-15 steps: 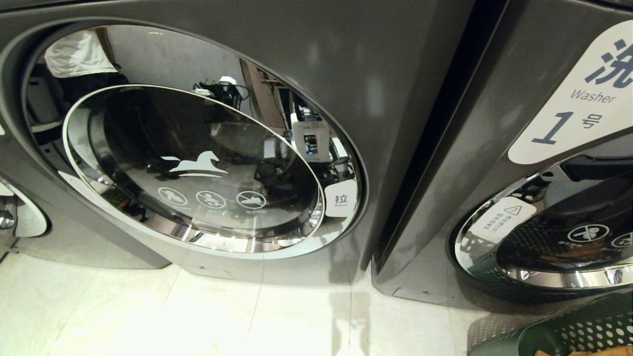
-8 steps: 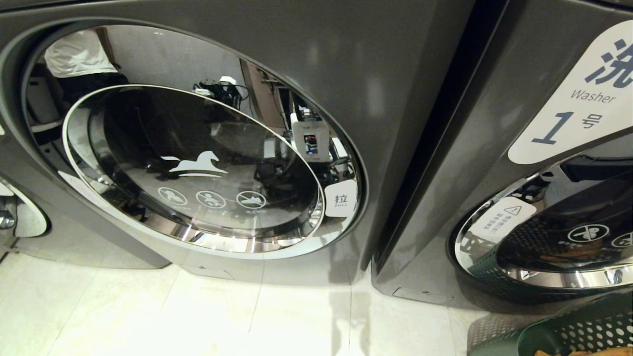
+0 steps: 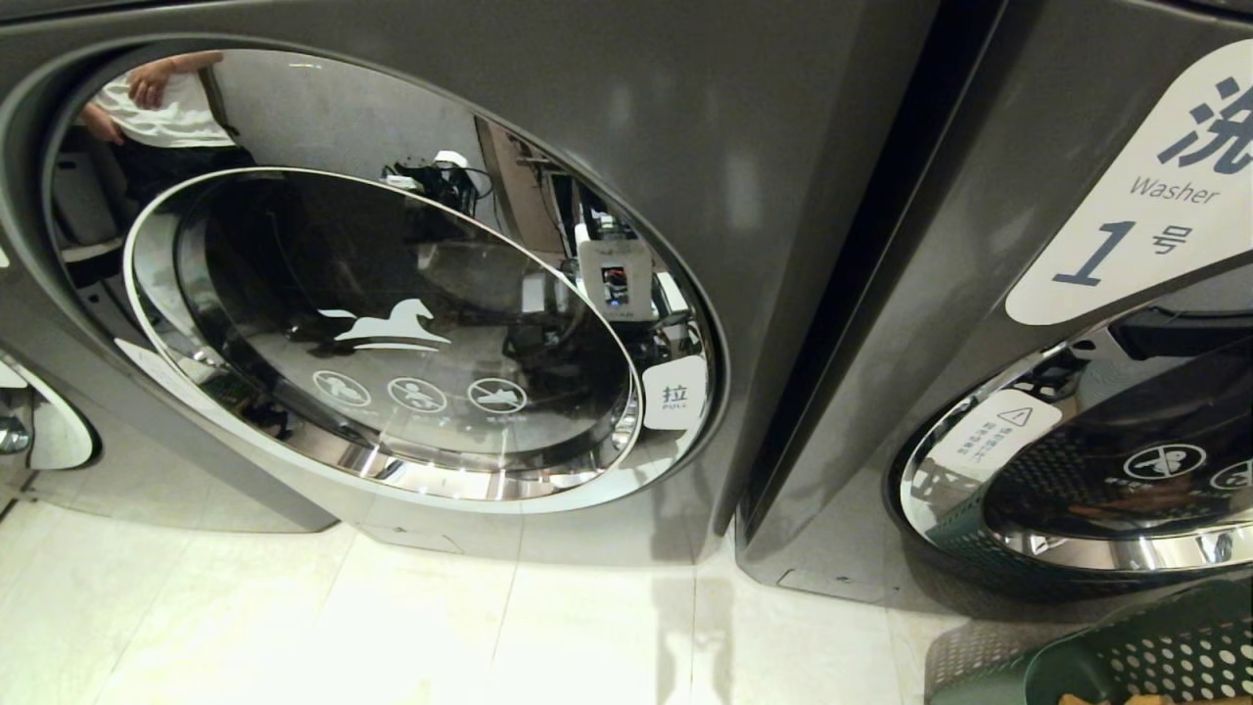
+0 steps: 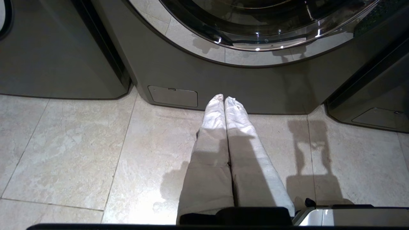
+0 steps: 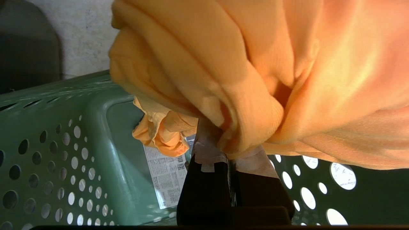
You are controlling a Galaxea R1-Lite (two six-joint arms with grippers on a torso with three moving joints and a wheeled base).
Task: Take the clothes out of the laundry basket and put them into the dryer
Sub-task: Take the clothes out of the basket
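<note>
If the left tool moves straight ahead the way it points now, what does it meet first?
Probably the grey metal base panel of the dryer, just past the shut left tool, above the beige tiled floor; depth is unclear.

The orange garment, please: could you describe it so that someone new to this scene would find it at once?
Start at the green perforated laundry basket on the tiled floor beside the machine marked Washer 1. Bunched inside it is the orange garment, pinched in a fold by the right gripper. It is the only bright, soft thing among grey metal, glass and green plastic.
</note>
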